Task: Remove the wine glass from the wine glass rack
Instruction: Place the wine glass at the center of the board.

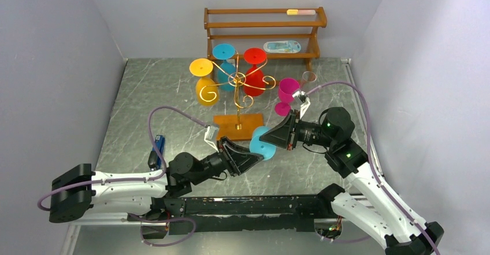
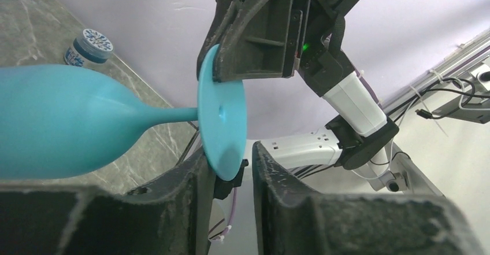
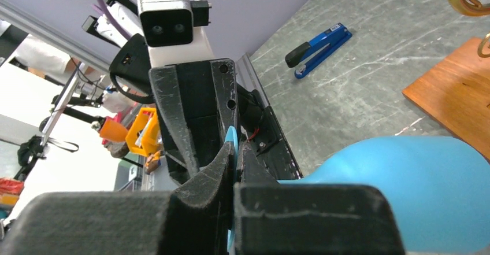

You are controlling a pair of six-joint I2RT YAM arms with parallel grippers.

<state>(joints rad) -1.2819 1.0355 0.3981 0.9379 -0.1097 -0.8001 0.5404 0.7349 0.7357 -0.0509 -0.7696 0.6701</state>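
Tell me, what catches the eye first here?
A light-blue wine glass hangs upside down between the left gripper and right gripper, front and centre. Behind it, the gold wine glass rack holds a yellow glass, a blue glass and a red glass upside down.

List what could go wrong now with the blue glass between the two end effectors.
1. The right end effector pinches only the foot rim of the blue wine glass; its bowl hangs down below, so it may pivot or slip.
2. The left end effector straddles the opposite rim; uneven pulls might snap the thin stem.
3. The wine glass rack stands close; a swing could strike it.
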